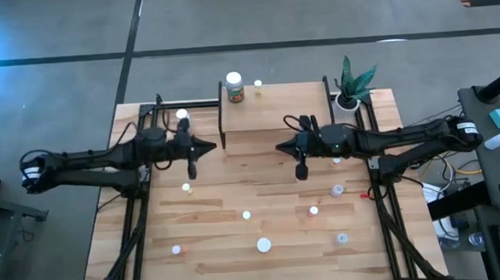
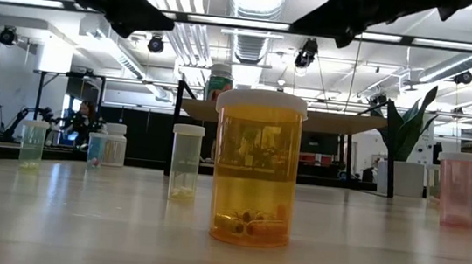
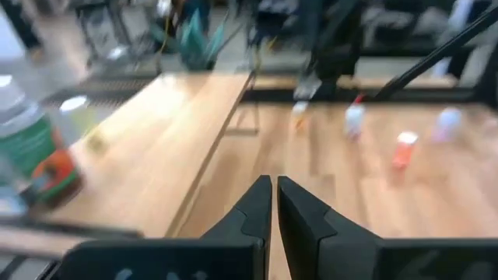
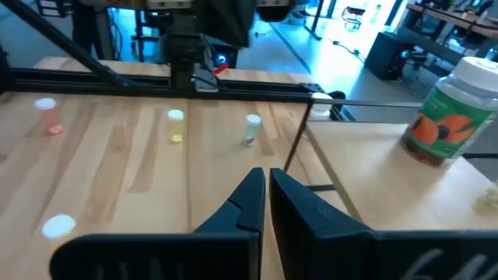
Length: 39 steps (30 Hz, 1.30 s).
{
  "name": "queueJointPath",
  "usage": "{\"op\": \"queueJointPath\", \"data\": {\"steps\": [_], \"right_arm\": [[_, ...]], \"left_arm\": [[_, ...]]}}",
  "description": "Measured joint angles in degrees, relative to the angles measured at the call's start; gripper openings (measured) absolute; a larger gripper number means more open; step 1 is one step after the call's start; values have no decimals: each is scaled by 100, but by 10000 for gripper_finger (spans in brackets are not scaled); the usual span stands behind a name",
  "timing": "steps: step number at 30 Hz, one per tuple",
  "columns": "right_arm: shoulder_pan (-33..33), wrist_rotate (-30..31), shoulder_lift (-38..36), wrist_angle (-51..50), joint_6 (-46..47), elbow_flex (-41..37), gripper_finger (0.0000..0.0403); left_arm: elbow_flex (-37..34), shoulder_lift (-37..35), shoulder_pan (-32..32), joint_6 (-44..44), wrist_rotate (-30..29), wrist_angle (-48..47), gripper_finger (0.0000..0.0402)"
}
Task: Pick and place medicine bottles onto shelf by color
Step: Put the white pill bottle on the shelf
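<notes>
Both grippers shut and empty, facing each other before the shelf

From above, the left gripper (image 1: 209, 145) and right gripper (image 1: 280, 146) hung closed, holding nothing, beside the shelf (image 1: 274, 100), which bore two bottles; about eight more stood upright on the table toward the near edge, a white-capped one (image 1: 186, 188) nearest the left gripper. At table height an orange bottle (image 2: 255, 167) stood closest. Each wrist view showed pinched fingers — nothing between.

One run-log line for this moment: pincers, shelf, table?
left pincer: shut, empty | right pincer: shut, empty | light-wood shelf: green-labelled white-capped bottle | wood-plank table: small vials scattered
</notes>
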Motion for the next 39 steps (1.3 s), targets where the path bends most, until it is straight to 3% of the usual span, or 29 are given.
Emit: {"op": "queueJointPath", "data": {"steps": [12, 23, 31, 39], "right_arm": [[137, 10, 189, 58, -84, -79, 12], [161, 4, 200, 60, -93, -89, 12], [198, -11, 200, 58, -91, -93, 12], [198, -9, 198, 58, -107, -125, 12]], "left_arm": [[1360, 561, 773, -16, -66, -2037, 6], [1910, 885, 1304, -62, -65, -2754, 6], [2466, 1395, 2274, -284, -77, -3728, 8], [2826, 2292, 3109, -67, -81, -4955, 75]]}}
